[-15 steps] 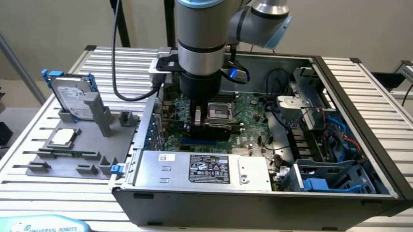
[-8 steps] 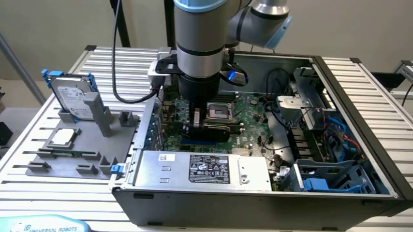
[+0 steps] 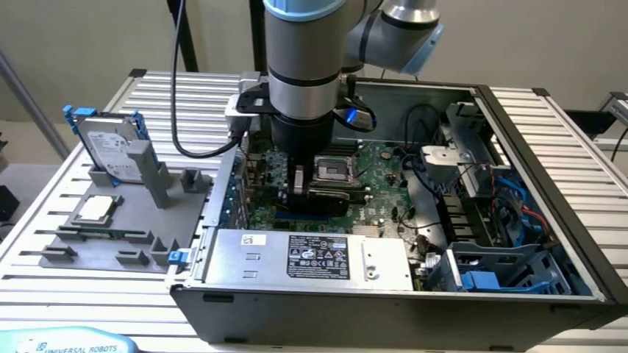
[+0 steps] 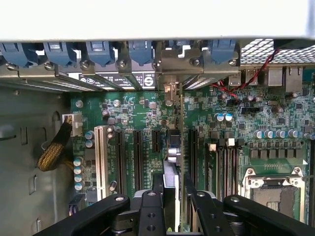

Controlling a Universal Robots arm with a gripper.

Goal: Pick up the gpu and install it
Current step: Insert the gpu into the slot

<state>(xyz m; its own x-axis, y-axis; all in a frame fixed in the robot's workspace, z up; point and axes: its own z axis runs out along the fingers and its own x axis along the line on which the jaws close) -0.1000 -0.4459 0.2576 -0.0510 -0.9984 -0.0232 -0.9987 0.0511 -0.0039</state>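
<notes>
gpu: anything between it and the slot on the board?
Nothing visible does. In the wrist view the gpu stands edge-on between the tool's fingers, low over the motherboard and lined up with the row of expansion slots. Its bracket end reaches the rear slot openings. Whether it is seated cannot be told.
</notes>
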